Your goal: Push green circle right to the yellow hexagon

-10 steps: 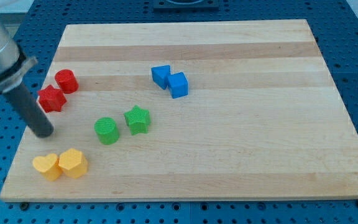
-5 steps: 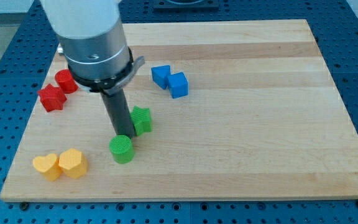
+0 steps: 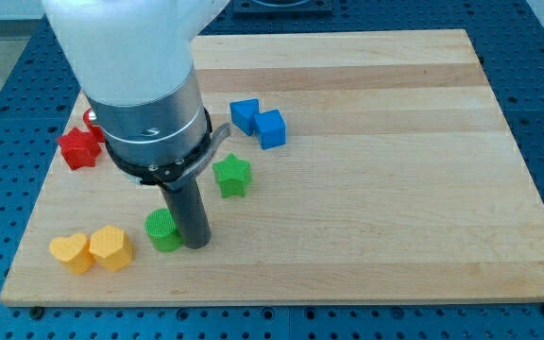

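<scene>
The green circle block point(image 3: 161, 229) lies near the view's bottom left of the wooden board. My tip point(image 3: 195, 243) rests on the board touching its right side. Two yellow blocks lie left of it: the nearer one point(image 3: 110, 247) looks like the yellow hexagon, a short gap from the green circle, and the farther one point(image 3: 69, 252) is heart-shaped. The rod rises from the tip into the large grey and white arm body point(image 3: 149, 90).
A green star point(image 3: 231, 176) lies up and right of the tip. Two blue blocks point(image 3: 259, 122) sit higher up. A red star point(image 3: 79, 147) lies at the left, with another red block partly hidden behind the arm. The board's bottom edge point(image 3: 281, 300) is close.
The tip swept from the left edge across to the green circle, then moved to its right side. The green circle slid down and left toward the yellow blocks. The green star shifted right.
</scene>
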